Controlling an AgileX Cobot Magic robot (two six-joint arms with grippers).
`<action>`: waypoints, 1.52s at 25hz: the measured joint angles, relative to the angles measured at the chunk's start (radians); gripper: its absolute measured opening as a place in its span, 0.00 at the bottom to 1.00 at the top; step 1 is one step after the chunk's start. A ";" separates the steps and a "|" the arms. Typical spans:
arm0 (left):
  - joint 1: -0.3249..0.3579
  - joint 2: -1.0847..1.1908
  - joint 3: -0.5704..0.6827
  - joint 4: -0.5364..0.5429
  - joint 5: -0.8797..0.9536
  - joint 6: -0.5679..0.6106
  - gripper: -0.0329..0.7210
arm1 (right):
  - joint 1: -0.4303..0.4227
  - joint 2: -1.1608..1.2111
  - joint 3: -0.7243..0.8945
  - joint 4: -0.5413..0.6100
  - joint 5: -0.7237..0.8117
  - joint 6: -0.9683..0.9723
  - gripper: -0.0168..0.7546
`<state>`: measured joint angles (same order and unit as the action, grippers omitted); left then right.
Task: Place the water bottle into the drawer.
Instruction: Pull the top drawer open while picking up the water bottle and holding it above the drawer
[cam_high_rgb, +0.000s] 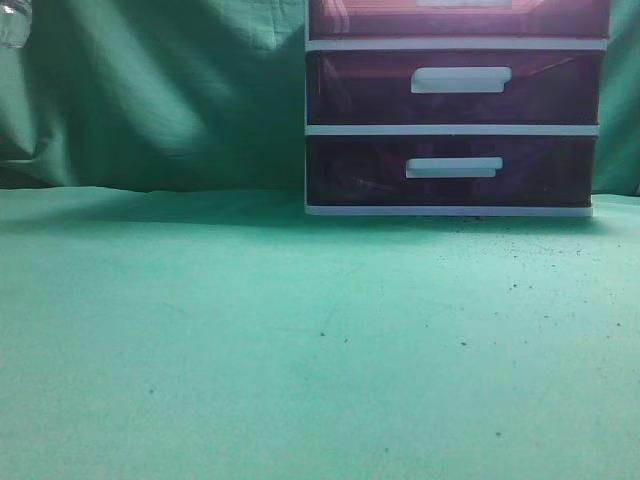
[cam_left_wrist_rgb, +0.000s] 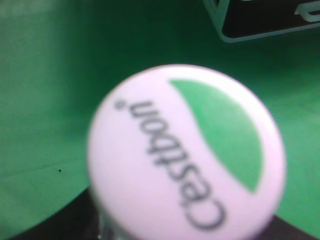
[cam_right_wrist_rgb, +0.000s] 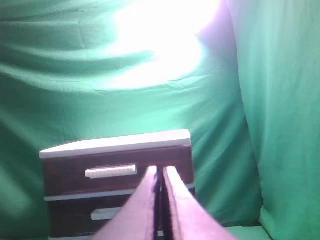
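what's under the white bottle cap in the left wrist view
Mostly hidden: the white bottle cap fills the view. Below its edge only a clear sliver of the water bottle shows, with something dark beside it. Green cloth lies beyond.

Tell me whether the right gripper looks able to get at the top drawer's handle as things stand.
Probably yes. In the right wrist view the right gripper, jaws nearly together, points straight at the cabinet, and nothing stands between it and the white handle of the top drawer. It would have to open first.

Wrinkled green cloth (cam_high_rgb: 150, 90) backs a speckled green tabletop (cam_high_rgb: 300, 350), glare above.
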<state>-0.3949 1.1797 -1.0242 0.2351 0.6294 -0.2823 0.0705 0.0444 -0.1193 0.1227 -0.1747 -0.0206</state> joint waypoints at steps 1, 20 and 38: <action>0.000 0.000 0.000 -0.004 0.000 0.005 0.42 | 0.000 0.053 -0.066 0.002 0.063 0.000 0.02; 0.000 -0.002 0.000 -0.017 0.016 0.016 0.42 | 0.004 1.103 -0.564 -0.397 -0.180 -0.752 0.34; 0.000 -0.002 0.000 -0.022 0.044 0.016 0.42 | 0.127 1.614 -0.995 -0.582 -0.172 -0.944 0.49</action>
<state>-0.3952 1.1782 -1.0242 0.2135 0.6733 -0.2661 0.1972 1.6586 -1.1143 -0.4589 -0.3464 -0.9644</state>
